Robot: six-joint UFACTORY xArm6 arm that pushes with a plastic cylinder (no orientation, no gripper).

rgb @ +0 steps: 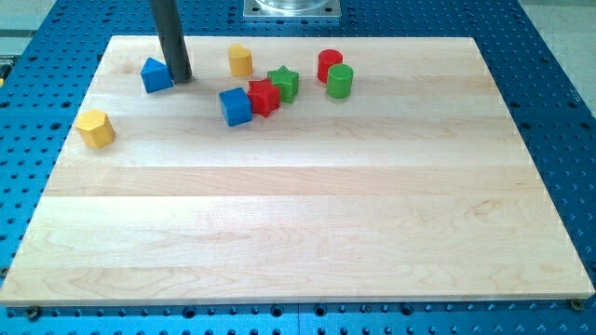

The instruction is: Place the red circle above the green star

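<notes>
The red circle (pixel 329 64) stands near the view's top, right of centre, touching the green circle (pixel 340 81) just below and right of it. The green star (pixel 284 83) lies to the left of the red circle, touching a red star (pixel 264 97). My tip (pixel 182 77) is far to the left, right beside the blue triangle block (pixel 156 75). The rod rises out of the view's top.
A blue cube (pixel 236 106) touches the red star's left side. A yellow block (pixel 240 60) sits near the top edge. Another yellow block (pixel 95 127) lies near the wooden board's (pixel 298 233) left edge. A blue perforated table surrounds the board.
</notes>
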